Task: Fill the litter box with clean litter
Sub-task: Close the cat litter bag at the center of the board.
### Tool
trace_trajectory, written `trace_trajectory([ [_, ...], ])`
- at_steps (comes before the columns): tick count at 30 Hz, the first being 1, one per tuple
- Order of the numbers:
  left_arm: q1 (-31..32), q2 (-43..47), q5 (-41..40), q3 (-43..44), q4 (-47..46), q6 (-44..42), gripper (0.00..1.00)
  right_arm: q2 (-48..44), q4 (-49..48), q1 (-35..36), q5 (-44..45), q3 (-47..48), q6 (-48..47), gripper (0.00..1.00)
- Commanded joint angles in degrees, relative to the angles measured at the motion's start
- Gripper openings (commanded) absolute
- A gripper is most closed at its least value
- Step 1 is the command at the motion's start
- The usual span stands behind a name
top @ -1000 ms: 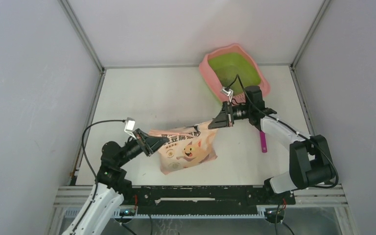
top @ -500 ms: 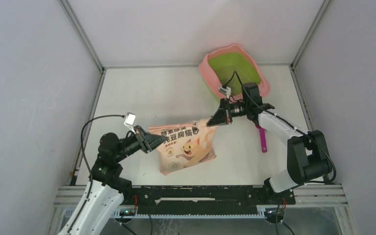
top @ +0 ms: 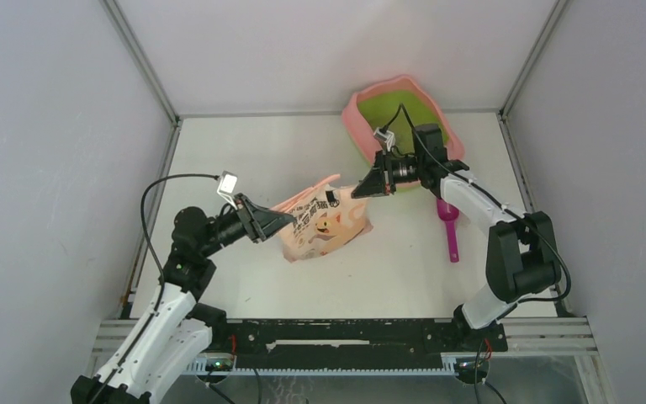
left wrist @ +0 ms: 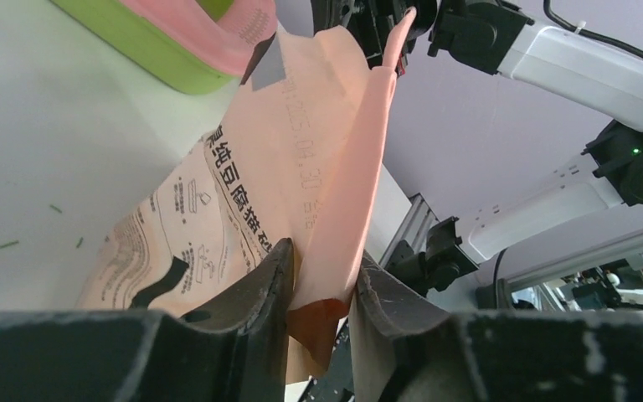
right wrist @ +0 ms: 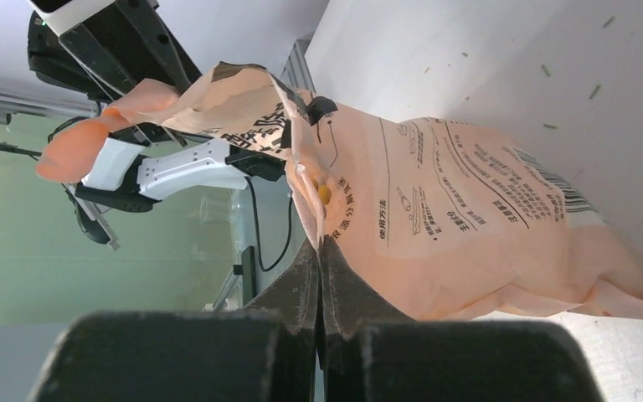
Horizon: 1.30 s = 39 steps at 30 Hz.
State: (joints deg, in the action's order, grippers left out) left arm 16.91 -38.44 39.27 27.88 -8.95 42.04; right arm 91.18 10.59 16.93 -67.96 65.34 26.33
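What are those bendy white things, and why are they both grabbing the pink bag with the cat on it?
They are two robot arms, each ending in a two-finger gripper. One picture comes from a camera high above the table; the other two come from small cameras on the arms' wrists, so you see their own fingers up close. On the table are a bag of cat litter, a litter box at the back, and a scoop. The right gripper pinches the bag's top edge tightly. The left gripper has the bag's other edge between its fingers, but with a little gap, so it looks loose. A few litter bits lie on the table. The litter goes in the box.
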Motion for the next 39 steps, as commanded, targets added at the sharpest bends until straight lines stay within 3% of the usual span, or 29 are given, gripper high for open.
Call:
trace_trajectory([
  [1, 0.1, 3.5, -1.9, -3.2, -4.4, -0.2, 0.32, -0.2, 1.1, 0.0, -1.4, 1.8, -2.2, 0.0],
  [8, 1.1, 9.1, -10.9, -1.3, 10.4, -6.9, 0.31, 0.0, 4.7, -1.2, -1.4, 0.8, -5.4, 0.0],
  [12, 1.1, 9.9, -14.0, 0.3, 18.8, -9.1, 0.11, -1.3, 5.0, -2.2, -2.2, -2.0, -4.7, 0.0],
  [14, 1.1, 9.8, -14.3, 1.4, 22.1, -9.3, 0.07, -2.3, 6.4, -2.5, -2.2, -3.8, -5.0, 0.0],
  [19, 1.1, 6.6, -12.4, 7.4, 31.7, -12.2, 0.07, -5.4, 10.2, -2.8, -0.4, -9.4, -6.4, 0.0],
  [24, 1.1, 5.0, -6.4, 9.2, 31.5, -12.6, 0.07, -9.9, 8.8, -3.0, -0.6, -13.0, -4.4, 0.0],
  [26, 1.1, 5.4, -5.0, 9.7, 30.8, -12.5, 0.11, -11.9, 8.4, -3.4, -0.4, -13.0, -3.3, 0.0],
  [29, 1.1, 6.4, -1.9, 9.7, 29.1, -11.6, 0.33, -13.4, 5.9, -3.4, 0.1, -13.0, -0.7, 0.0],
  [32, 1.1, 8.8, -0.3, 7.2, 26.8, -9.8, 0.43, -13.2, 4.4, -3.3, 0.2, -13.0, 0.7, 0.0],
  [39, 1.1, 12.5, -1.9, 1.5, 22.6, -7.2, 0.44, -12.7, 3.2, -1.8, 0.5, -13.0, 0.9, 0.0],
])
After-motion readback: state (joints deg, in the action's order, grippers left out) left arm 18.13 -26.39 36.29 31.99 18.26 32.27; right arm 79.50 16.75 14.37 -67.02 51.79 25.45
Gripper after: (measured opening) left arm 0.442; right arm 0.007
